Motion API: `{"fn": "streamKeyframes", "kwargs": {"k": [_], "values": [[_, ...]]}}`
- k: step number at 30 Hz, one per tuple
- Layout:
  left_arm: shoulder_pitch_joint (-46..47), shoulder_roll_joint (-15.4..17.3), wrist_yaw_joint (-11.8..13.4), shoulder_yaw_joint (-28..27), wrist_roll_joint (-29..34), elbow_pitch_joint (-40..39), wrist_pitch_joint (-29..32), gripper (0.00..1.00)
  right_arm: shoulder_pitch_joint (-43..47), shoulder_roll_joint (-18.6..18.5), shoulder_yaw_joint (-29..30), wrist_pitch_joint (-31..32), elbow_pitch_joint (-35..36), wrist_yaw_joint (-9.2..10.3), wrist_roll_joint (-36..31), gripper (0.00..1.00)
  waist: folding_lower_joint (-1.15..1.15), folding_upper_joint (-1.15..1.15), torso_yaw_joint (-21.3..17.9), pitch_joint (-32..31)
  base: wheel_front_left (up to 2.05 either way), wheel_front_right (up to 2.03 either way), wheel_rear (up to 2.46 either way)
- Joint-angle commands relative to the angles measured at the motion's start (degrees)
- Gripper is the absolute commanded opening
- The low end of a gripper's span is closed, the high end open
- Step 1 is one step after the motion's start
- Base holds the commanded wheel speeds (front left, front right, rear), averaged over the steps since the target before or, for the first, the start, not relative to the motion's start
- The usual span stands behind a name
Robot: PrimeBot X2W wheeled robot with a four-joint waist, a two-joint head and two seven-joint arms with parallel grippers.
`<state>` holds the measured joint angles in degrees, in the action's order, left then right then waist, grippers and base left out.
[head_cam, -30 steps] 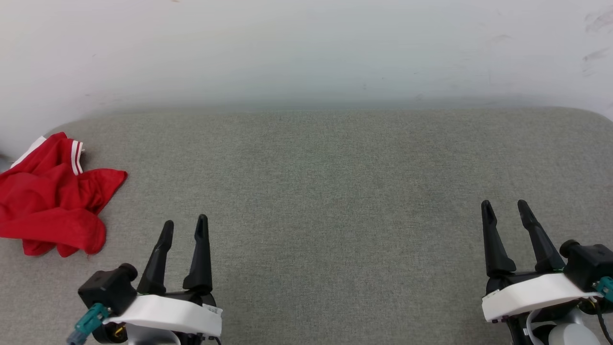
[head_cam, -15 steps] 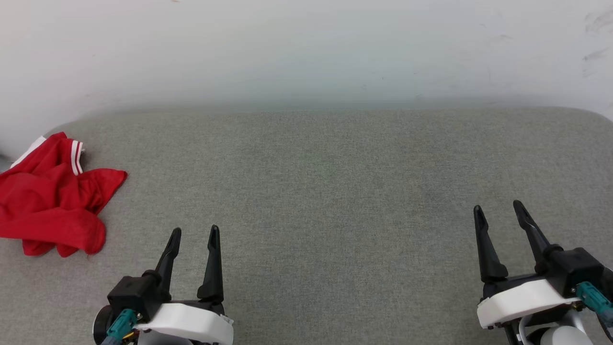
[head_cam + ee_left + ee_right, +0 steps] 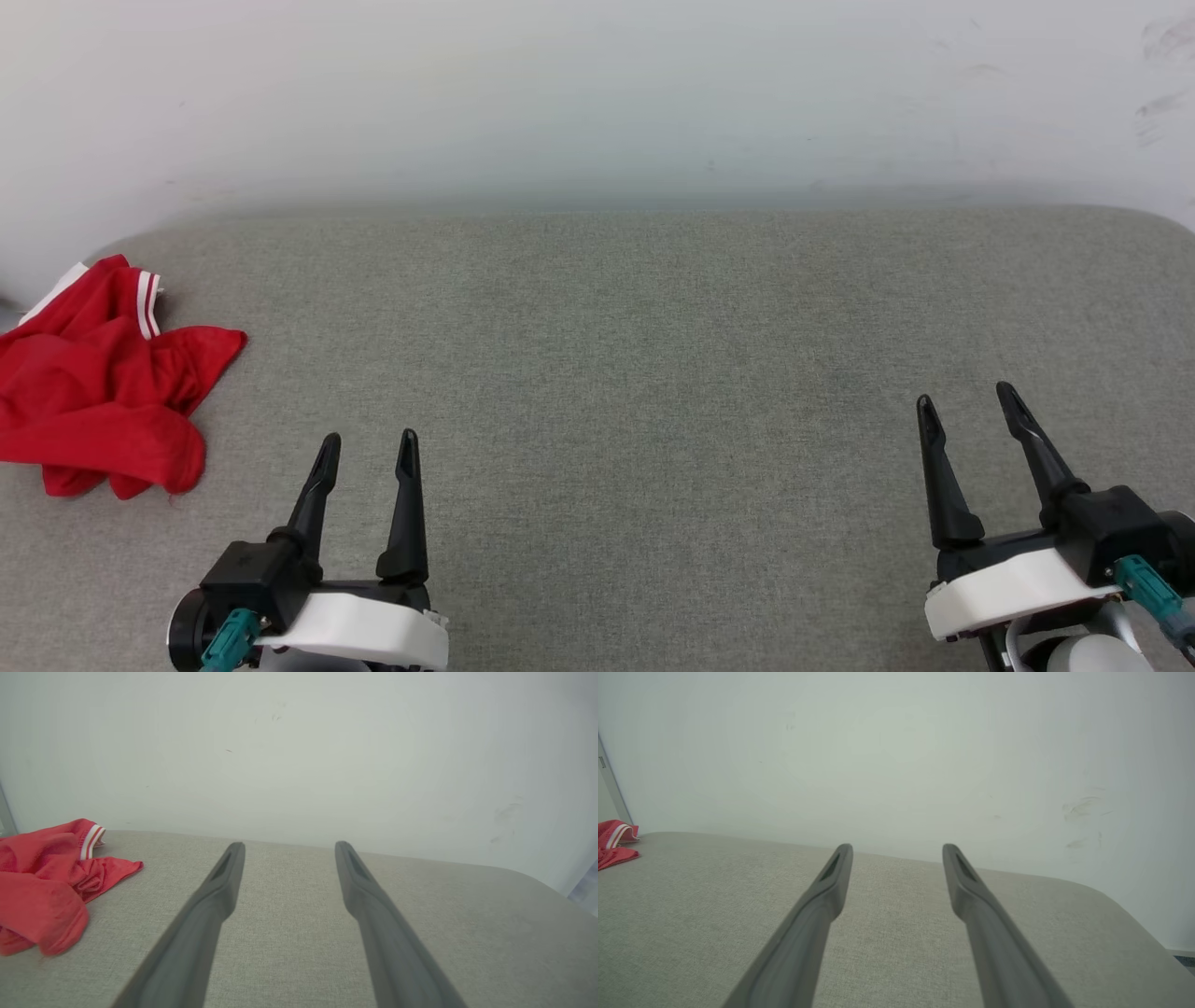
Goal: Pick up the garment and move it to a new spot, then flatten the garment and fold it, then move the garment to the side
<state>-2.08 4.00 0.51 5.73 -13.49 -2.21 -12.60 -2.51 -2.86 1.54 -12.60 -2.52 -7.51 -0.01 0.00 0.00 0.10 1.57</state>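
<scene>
The garment [image 3: 98,392] lies crumpled in a red heap at the far left edge of the grey cushion, a red-white striped trim and a bit of white sleeve showing at its top. It also appears at the left of the left wrist view as the garment [image 3: 42,882] and as a small red patch, the garment [image 3: 614,842], in the right wrist view. My left gripper [image 3: 368,446] hovers open and empty at the lower left, right of and nearer than the heap. Far from it, my right gripper [image 3: 965,398] stands open and empty at the lower right.
A wide grey fabric surface [image 3: 635,355] stretches between the grippers and back to a white wall [image 3: 597,93]. Its rounded corners show at the far left and far right.
Both grippers shifted slightly: the left one turned its wrist and sits a little further right and lower, the right one drifted a little left. The garment has not moved.
</scene>
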Motion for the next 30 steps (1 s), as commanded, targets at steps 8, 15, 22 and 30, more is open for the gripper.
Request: {"fn": "streamKeyframes", "kwargs": {"k": [8,15,22,30], "values": [[-1.69,-1.02,-2.3,-3.43,2.33,0.68,-1.38,1.0,0.71,-0.02,-0.04,-1.25,-0.22,0.03,-0.18,1.0,0.0,0.0,-0.14,-0.23,0.0,0.0,0.0],[-2.1,-1.14,-3.34,-3.42,3.99,2.23,-2.0,1.0,1.26,-0.01,0.34,-2.1,-2.36,0.04,5.49,1.0,0.0,0.0,-0.19,-0.38,0.0,0.0,0.0],[-2.47,-1.13,-3.57,-2.76,5.41,3.14,-2.76,1.0,1.1,-0.01,-0.83,-2.73,-3.78,0.04,5.16,1.0,0.0,0.0,-0.2,-0.58,0.0,0.0,0.0],[-2.15,-1.13,-4.33,-3.09,3.31,4.9,-2.63,1.0,0.99,0.0,-1.15,-2.63,-3.51,0.04,6.59,1.0,0.0,0.0,0.0,-0.79,0.0,0.0,0.0]]}}
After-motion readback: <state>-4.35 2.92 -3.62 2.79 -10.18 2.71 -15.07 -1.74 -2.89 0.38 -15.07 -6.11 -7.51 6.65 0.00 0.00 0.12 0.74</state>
